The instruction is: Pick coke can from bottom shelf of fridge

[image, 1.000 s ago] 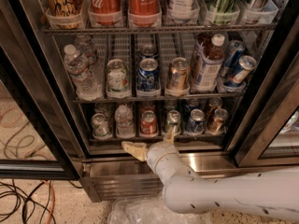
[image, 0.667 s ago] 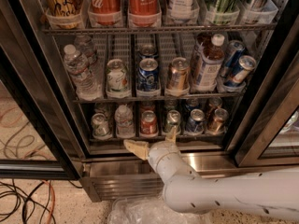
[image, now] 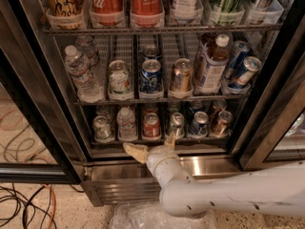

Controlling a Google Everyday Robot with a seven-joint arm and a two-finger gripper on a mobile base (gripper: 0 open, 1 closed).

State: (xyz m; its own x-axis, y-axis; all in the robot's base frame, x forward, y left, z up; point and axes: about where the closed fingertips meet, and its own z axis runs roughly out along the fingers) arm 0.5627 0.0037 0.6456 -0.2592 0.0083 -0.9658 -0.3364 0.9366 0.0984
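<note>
At the bottom shelf, the gripper gapes wide below the coke can, which stands between a water bottle and a silver can

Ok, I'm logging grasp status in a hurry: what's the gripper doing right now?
Gripper: open, holding nothing, at the front of the bottom shelf, just below the coke can.
</note>
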